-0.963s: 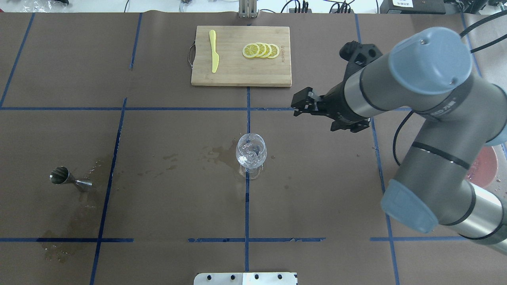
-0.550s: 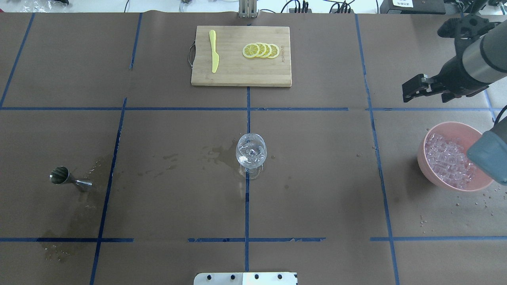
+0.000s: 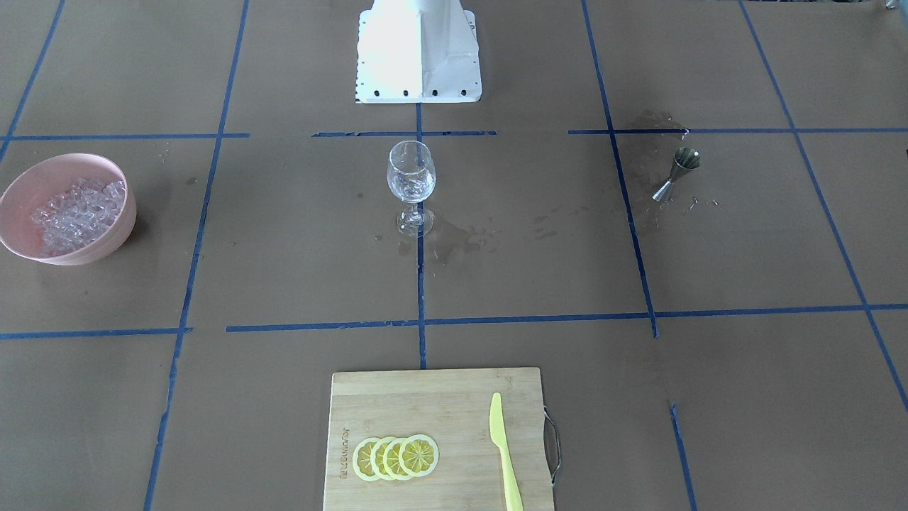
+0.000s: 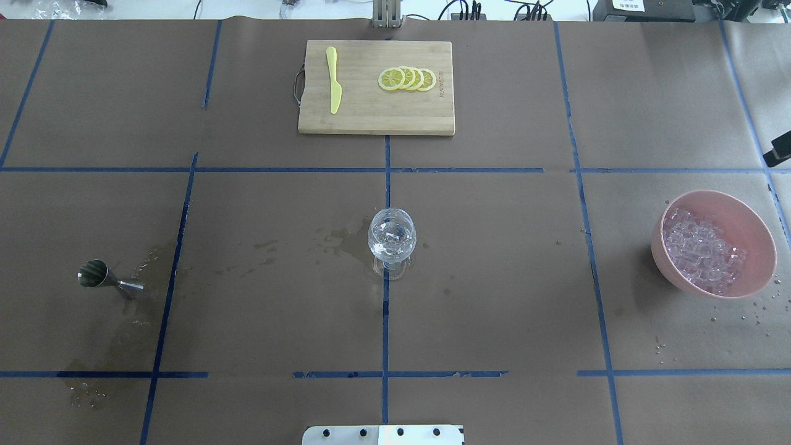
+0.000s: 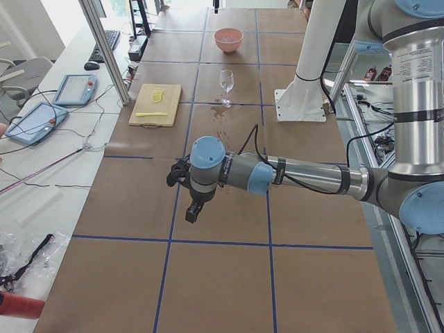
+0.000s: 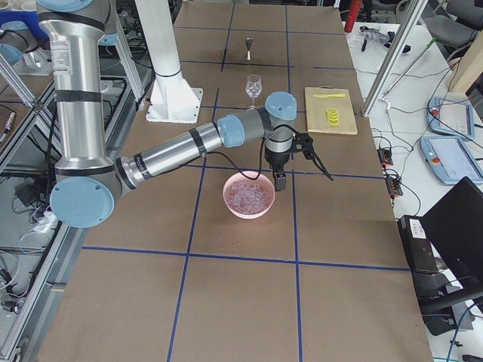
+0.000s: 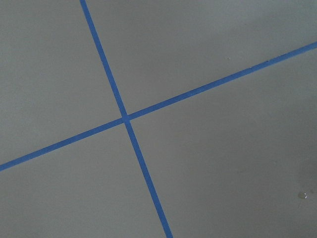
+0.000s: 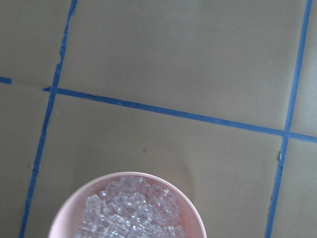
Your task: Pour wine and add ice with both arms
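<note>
The wine glass (image 4: 392, 241) stands at the table's middle with clear glassy pieces in its bowl; it also shows in the front view (image 3: 411, 177). The ice (image 4: 701, 250) fills a pink bowl (image 4: 751, 228) at the right, and shows in the right wrist view (image 8: 131, 213). My right gripper (image 6: 280, 182) hangs over the bowl's far rim (image 6: 256, 181); only a black sliver (image 4: 780, 151) shows at the overhead view's right edge, and I cannot tell whether it is open. My left gripper (image 5: 191, 211) hangs over bare paper far from the glass; I cannot tell its state.
A steel jigger (image 4: 108, 279) stands at the left among wet stains. A bamboo cutting board (image 4: 371, 117) at the far side holds lemon slices (image 4: 406, 79) and a yellow knife (image 4: 334, 80). Wet patches lie beside the glass. The robot's white base plate (image 3: 418, 78) is at the near edge.
My right arm has swung from near the glass to the right, almost out of the overhead view, uncovering the pink bowl. The glass, jigger and board have not moved.
</note>
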You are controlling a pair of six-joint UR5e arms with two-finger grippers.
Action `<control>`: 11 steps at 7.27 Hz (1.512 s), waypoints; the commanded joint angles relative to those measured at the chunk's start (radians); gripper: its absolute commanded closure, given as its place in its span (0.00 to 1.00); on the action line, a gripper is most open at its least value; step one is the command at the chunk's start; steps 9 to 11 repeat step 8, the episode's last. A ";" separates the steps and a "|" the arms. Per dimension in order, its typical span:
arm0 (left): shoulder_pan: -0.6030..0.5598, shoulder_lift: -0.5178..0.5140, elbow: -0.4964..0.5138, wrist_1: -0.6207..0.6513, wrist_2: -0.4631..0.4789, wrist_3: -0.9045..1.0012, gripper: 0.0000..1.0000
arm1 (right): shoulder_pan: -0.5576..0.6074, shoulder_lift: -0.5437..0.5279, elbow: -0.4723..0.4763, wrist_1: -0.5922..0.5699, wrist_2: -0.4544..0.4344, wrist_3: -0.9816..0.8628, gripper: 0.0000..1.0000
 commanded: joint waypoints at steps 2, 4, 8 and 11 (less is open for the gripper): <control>0.001 0.022 0.002 -0.088 0.003 0.033 0.00 | 0.098 -0.016 -0.120 -0.004 0.120 -0.213 0.00; 0.000 0.007 -0.001 -0.090 0.009 0.031 0.00 | 0.119 -0.012 -0.122 -0.004 0.122 -0.213 0.00; -0.005 -0.040 0.005 -0.079 0.014 0.031 0.00 | 0.139 0.003 -0.145 -0.016 0.124 -0.213 0.00; -0.005 -0.040 0.005 -0.079 0.014 0.031 0.00 | 0.139 0.003 -0.145 -0.016 0.124 -0.213 0.00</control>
